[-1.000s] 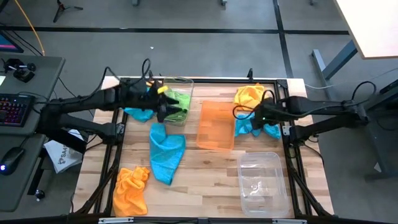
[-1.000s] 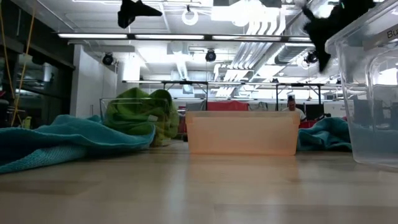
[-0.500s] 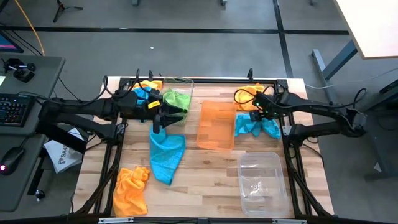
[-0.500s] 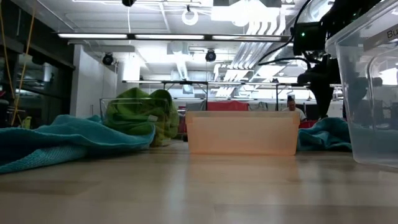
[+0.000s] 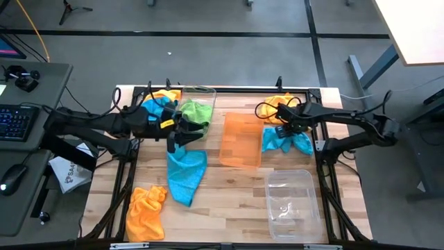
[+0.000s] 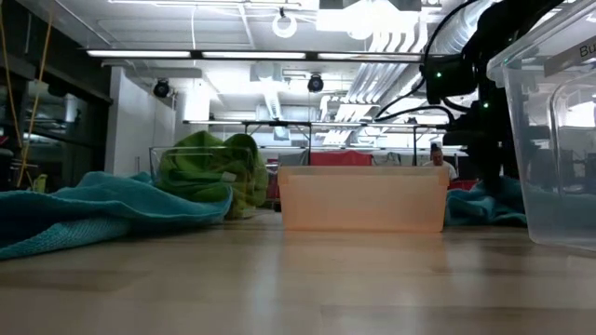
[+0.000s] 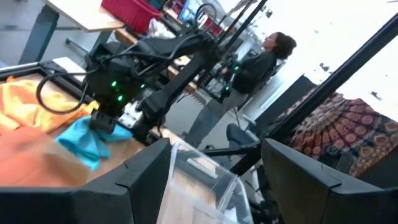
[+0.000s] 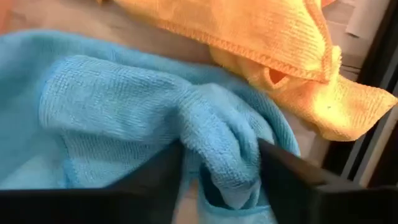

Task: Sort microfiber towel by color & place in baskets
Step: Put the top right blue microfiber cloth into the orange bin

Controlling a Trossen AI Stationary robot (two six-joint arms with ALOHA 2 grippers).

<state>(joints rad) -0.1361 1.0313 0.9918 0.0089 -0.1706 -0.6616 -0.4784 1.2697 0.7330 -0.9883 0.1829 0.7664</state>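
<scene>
My right gripper (image 5: 283, 130) points down at the table's far right, closing on a blue towel (image 5: 286, 142) that lies on the wood. An orange towel (image 8: 261, 37) lies just beyond it. My left gripper (image 7: 211, 186) hangs open with nothing between its fingers, beside the clear basket (image 5: 198, 94) that holds a green towel (image 5: 196, 111). An orange basket (image 5: 241, 139) stands mid-table. A second clear basket (image 5: 291, 203) stands near right. Another blue towel (image 5: 186, 170) and another orange towel (image 5: 146, 212) lie on the near left. My right gripper is closing its two fingers around a raised fold (image 8: 217, 134) of the blue towel, coming from above and pointing down. The fold is bunched up between them; the rest of the towel (image 6: 489, 200) lies spread on the table.
More blue and orange cloth (image 5: 158, 103) lies at the far left behind my left arm. A black frame (image 5: 229, 89) runs round the table's edges. A person sits at a desk in the room beyond the table.
My right gripper has come down from well above the table onto the blue towel at the far right. My left gripper has drawn away from the basket with the green towel, a little toward the near edge, and swung toward the table's right.
</scene>
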